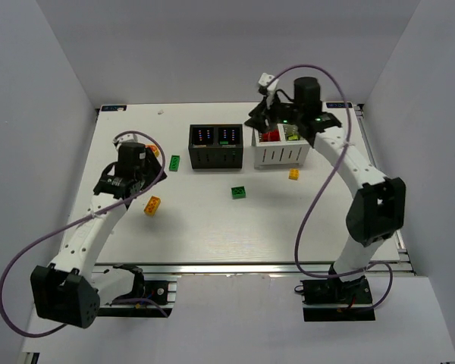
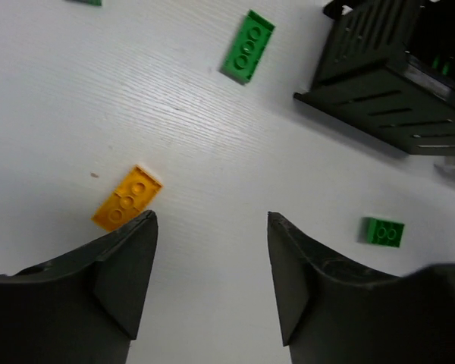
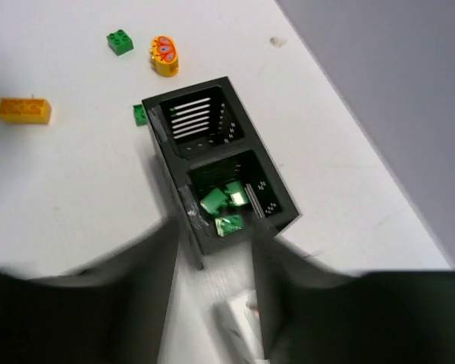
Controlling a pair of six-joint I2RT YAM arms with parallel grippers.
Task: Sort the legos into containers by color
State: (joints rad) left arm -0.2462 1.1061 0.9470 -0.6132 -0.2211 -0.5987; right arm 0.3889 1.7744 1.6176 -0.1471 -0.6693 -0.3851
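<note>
Beside the left tool (image 2: 212, 220), jaws spread and empty, an orange-yellow lego (image 2: 127, 197) lies flat on the white worktop (image 2: 212, 144), long axis diagonal; right tool (image 3: 212, 239) spread above the white container (image 1: 280, 155)

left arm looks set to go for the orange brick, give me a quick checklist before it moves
1. The left pincer is open with nothing in it: ok.
2. The orange brick sits inside the gap: not ok; it lies just outside one fingertip.
3. Brick lying flat, studs down: ok.
4. Room around it: ok; the nearest green brick lies well apart.
5. A free slot for orange: ok, it seems; in the black container one compartment holds green legos and the other looks empty.
</note>
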